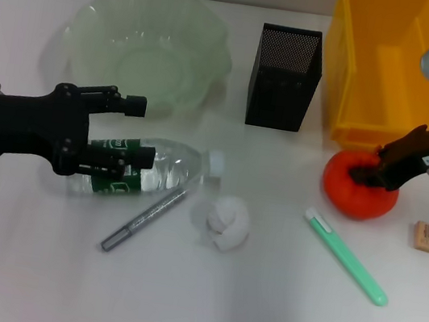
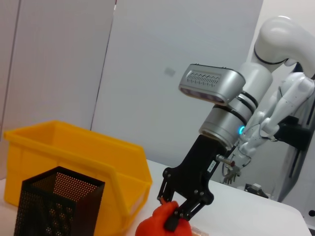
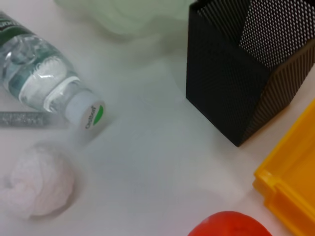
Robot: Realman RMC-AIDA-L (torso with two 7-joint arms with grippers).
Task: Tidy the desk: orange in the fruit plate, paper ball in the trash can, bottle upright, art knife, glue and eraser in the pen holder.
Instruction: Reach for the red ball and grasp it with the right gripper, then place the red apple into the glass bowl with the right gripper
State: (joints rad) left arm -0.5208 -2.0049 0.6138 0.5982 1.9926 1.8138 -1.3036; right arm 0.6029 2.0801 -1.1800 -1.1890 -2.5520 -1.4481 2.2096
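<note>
The orange [image 1: 359, 190] rests on the table before the yellow trash can [image 1: 392, 71], and my right gripper [image 1: 370, 168] is shut on its top; the left wrist view shows the right gripper [image 2: 169, 211] pinching the orange [image 2: 153, 227]. The clear bottle [image 1: 156, 170] lies on its side, cap toward the paper ball [image 1: 228, 222]. My left gripper [image 1: 136, 131] is open at the bottle's base end, one finger over its label. The grey glue [image 1: 144, 219], green art knife [image 1: 346, 256] and eraser [image 1: 425, 236] lie loose. The green fruit plate [image 1: 97, 28] and black pen holder [image 1: 285, 78] stand behind.
In the right wrist view the bottle [image 3: 42, 78] points toward the orange, with the paper ball [image 3: 37, 189] and the trash can's corner [image 3: 290, 184] nearby. Bare tabletop runs along the front edge.
</note>
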